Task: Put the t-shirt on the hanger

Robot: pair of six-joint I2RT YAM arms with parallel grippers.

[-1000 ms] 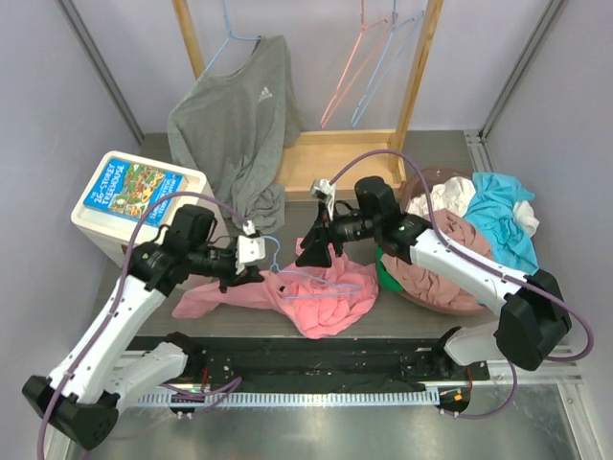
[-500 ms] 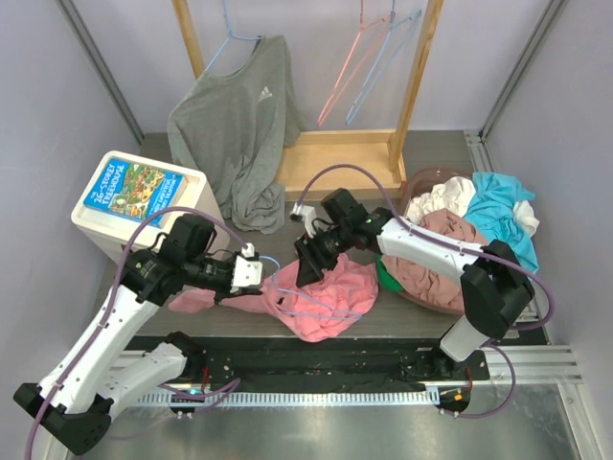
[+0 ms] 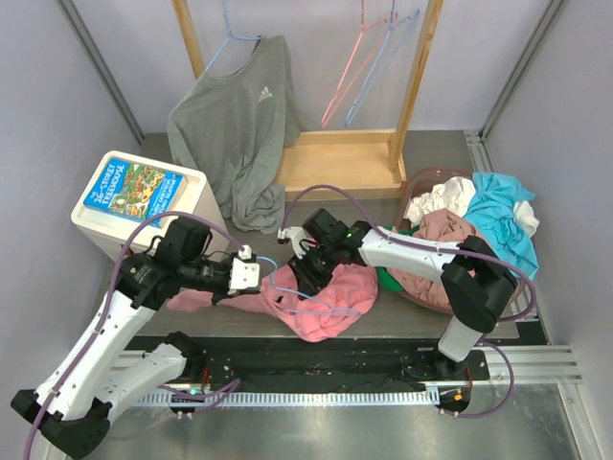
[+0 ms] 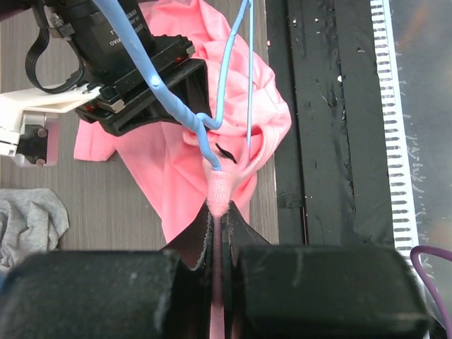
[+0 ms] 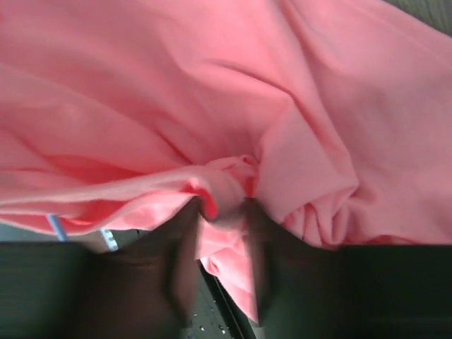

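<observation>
Salmon-pink t-shirt (image 3: 330, 297) lay heaped between your grippers. Your left gripper (image 4: 217, 215) was clenched on the t-shirt; your right gripper (image 5: 220, 233) straddled a fold, grip uncertain. You needed to pinch one layer only, then ease it over the hanger's shoulder.

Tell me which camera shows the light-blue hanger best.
The left wrist view: the hanger is close and sharp, its blue wire running over the t-shirt toward the shut left hand. The top view shows only a thin blue loop; the right wrist view shows barely a blue sliver under fabric.
</observation>
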